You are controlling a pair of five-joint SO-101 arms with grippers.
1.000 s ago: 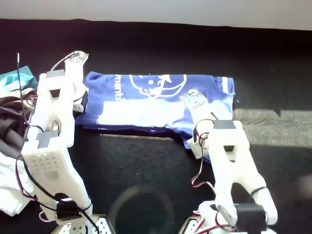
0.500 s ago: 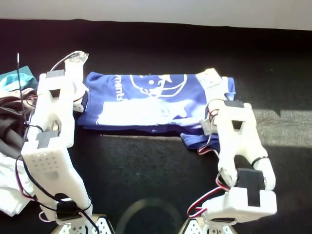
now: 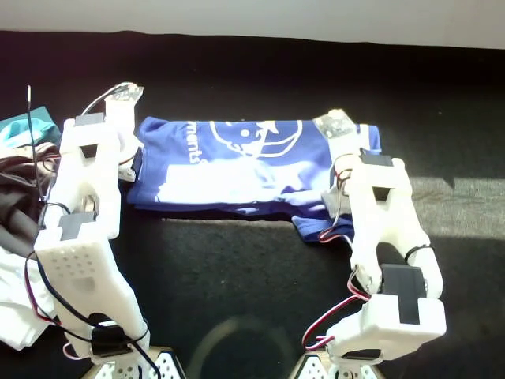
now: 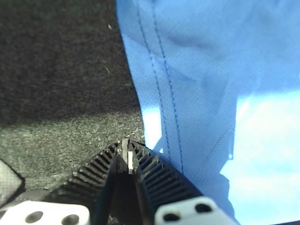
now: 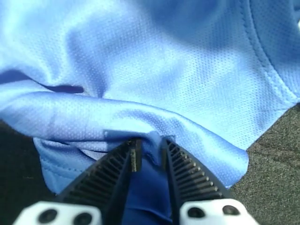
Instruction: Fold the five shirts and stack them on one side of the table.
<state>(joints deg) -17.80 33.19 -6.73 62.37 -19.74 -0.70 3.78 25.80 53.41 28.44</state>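
Note:
A blue shirt (image 3: 237,170) with white print lies folded lengthwise across the middle of the black table. My left gripper (image 3: 132,166) sits at the shirt's left edge. In the left wrist view it (image 4: 127,157) is shut on the black cloth, right beside the shirt's stitched hem (image 4: 159,93), with nothing seen between the fingers. My right gripper (image 3: 338,197) hangs over the shirt's right end. Seen from the right wrist, this gripper (image 5: 150,150) is closing on a raised fold of the blue shirt (image 5: 164,61).
A pile of other shirts lies at the left edge: teal (image 3: 24,126), dark (image 3: 16,189) and white (image 3: 16,308). A sunlit strip (image 3: 458,205) crosses the table on the right. The front middle of the black cloth (image 3: 229,276) is bare.
My right arm has swung from the shirt's near right corner back over its right end, dragging the cloth with it. The left arm has not moved.

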